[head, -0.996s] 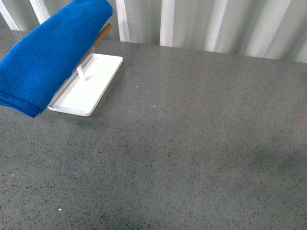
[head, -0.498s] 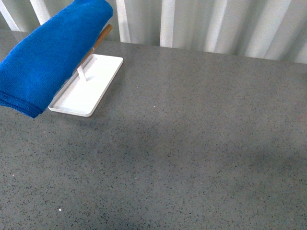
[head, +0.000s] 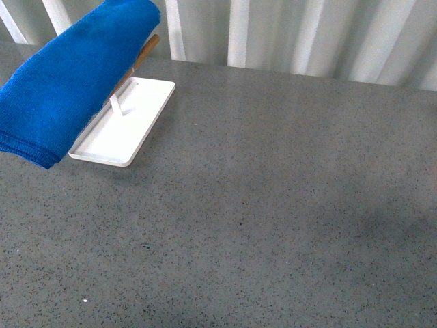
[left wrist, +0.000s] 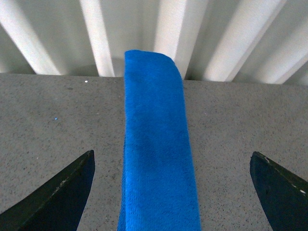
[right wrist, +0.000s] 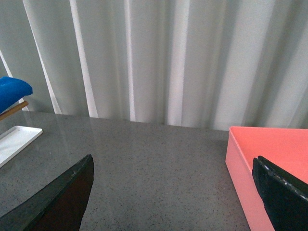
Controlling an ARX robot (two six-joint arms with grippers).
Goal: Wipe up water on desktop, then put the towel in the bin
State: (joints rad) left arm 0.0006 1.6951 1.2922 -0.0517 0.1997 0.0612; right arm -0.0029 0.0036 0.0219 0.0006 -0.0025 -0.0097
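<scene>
Upper left, the towel drapes over a wooden rail, presumably for easy grabbing; left pincer and right pincer both gape, empty.

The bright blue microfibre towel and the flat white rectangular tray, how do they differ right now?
The towel is blue, soft cloth; the tray is white and smooth. The towel hangs folded over a wooden rod, while the tray lies flat on the desktop. Both sit at the desktop's far left.
</scene>
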